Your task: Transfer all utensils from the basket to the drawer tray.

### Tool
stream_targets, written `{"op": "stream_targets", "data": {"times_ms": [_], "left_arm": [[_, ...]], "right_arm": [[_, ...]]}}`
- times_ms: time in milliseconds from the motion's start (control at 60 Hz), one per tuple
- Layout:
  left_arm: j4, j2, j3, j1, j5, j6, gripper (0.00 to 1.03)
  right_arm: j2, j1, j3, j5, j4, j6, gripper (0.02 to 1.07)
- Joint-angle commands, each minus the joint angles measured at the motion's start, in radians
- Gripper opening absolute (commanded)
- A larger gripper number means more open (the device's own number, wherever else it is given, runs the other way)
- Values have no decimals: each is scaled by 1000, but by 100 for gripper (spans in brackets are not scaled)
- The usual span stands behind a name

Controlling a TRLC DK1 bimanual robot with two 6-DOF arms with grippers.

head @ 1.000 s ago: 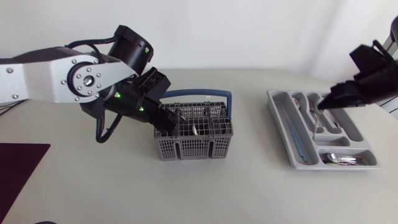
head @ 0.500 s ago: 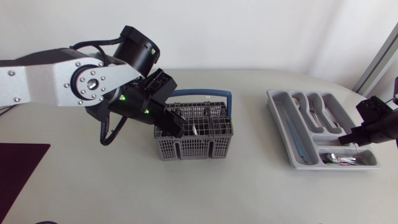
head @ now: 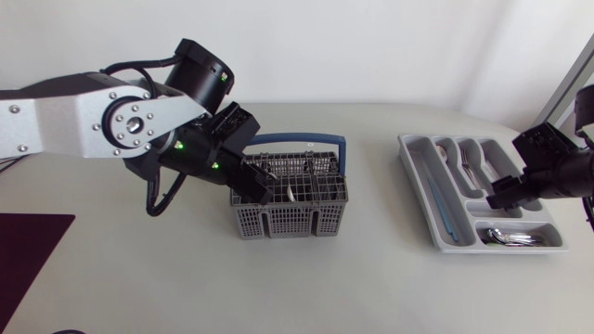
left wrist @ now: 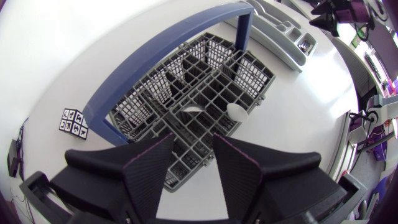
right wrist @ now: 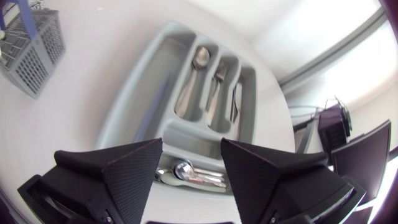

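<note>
Figure: my right gripper (right wrist: pixel 191 149), jaws apart and empty, has drawn back to the tray's (head: pixel 414 176) edge. My left gripper (left wrist: pixel 191 146), likewise open, hovers over the basket (head: pixel 288 221), where seemingly a spoon (left wrist: pixel 237 112) remains.

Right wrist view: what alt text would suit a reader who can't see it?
The open black end effector hovers above a grey cutlery tray holding spoons and forks. A grey basket sits beyond it on the white table.
</note>
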Motion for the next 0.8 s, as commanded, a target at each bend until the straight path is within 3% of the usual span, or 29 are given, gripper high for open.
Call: {"op": "stream_targets", "data": {"times_ms": [0,233,417,783], "left_arm": [[3,-20,-32,9,4,21,47],[8,-31,-61,16,5,33,47],[15,-44,-85,28,5,41,47],[17,-54,-104,52,18,54,47]], "right_arm": [[-43,126,37,4,-61,85,78],[0,554,184,26,-193,357,77],[102,766,296,0,-221,566,77],[346,872,446,-143,-248,840,76]]}}
